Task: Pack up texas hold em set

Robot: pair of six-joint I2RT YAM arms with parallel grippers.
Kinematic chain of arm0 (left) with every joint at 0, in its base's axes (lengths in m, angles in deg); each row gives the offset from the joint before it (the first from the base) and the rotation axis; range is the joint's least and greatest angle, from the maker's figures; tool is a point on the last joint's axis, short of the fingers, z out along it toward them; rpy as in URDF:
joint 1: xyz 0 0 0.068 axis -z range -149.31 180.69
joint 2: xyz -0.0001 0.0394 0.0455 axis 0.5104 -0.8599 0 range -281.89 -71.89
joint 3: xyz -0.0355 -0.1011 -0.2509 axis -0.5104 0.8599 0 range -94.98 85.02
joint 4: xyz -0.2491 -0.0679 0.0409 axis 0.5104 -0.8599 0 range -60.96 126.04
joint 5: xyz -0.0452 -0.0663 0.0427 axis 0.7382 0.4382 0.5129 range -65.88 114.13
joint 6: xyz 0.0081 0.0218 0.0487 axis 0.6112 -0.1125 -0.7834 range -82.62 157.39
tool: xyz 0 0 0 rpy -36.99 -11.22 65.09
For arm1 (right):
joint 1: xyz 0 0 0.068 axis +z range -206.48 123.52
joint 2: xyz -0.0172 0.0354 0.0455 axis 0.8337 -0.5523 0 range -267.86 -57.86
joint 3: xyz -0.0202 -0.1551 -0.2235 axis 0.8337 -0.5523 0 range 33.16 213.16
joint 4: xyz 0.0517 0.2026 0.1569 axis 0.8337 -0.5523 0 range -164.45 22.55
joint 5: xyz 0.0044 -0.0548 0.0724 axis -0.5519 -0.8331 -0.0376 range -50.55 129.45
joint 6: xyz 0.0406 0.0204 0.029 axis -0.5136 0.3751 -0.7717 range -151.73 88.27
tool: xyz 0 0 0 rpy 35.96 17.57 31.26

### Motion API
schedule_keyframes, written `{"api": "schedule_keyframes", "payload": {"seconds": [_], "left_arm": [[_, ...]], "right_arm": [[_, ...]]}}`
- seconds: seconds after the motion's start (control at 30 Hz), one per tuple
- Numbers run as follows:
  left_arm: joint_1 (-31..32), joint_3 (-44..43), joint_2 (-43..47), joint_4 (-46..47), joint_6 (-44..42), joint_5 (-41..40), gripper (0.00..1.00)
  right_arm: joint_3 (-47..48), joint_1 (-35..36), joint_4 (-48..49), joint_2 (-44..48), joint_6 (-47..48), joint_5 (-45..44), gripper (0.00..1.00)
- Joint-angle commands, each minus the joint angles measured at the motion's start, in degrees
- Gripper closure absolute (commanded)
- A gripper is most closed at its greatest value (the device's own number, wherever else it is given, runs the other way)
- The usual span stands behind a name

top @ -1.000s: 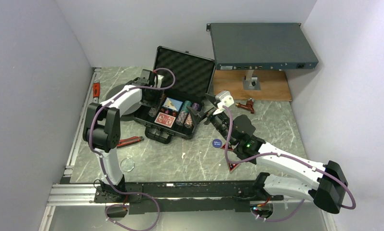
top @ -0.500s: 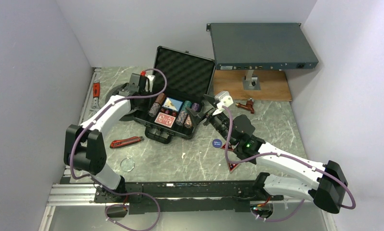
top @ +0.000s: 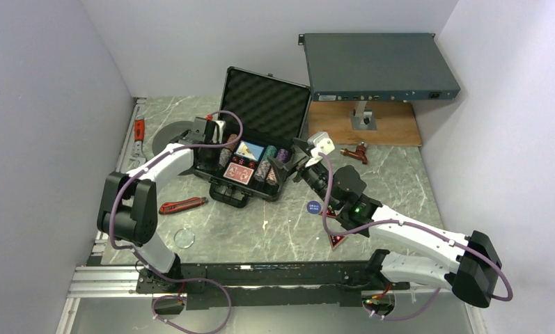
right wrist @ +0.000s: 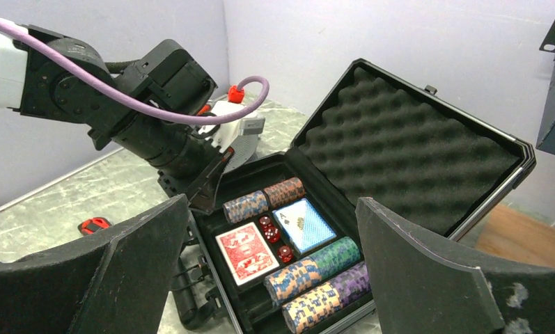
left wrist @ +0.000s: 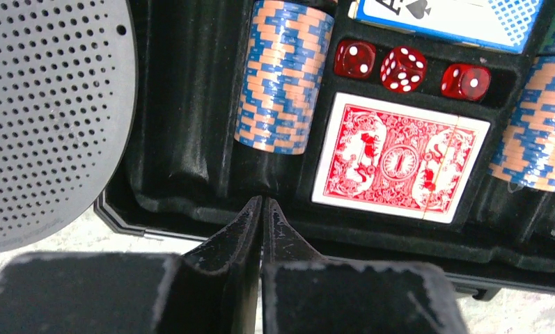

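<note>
My left end effector [left wrist: 262, 202], tips together and empty, points at the blue-and-orange striped chip stack [left wrist: 283, 76] in the open black foam-lined briefcase [top: 267, 104], frame centre. Best to push slowly and squarely. My right end effector [right wrist: 271, 202] stands apart.

Bright even light, soft shadows, sharp

Ahead of the left gripper [left wrist: 262, 209] a chip stack [left wrist: 283, 76] lies in the briefcase [left wrist: 180, 149], a card deck [left wrist: 400, 156] to its right, dice [left wrist: 403, 68] behind the deck, a perforated grey disc outside to the left.
</note>
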Motion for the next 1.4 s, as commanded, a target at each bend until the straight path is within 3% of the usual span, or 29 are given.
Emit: {"api": "schedule_keyframes", "payload": {"seconds": [0.0,0.93,1.13,1.37], "left_arm": [[0.0,-1.1,-1.6,3.2,1.2,0.7,0.91],[0.0,-7.1,-9.8,8.6,1.8,1.8,0.92],[0.0,-0.7,-2.4,9.7,2.4,0.8,0.81],[0.3,2.0,5.1,7.2,4.0,-1.5,0.56]], "right_arm": [[0.4,0.2,1.1,-0.2,-0.4,0.8,0.07],[0.3,0.2,1.5,-0.5,0.6,-0.6,0.06],[0.3,0.1,1.6,-0.2,0.7,-0.6,0.06],[0.4,0.2,1.3,-0.8,0.5,-0.3,0.06]]}}
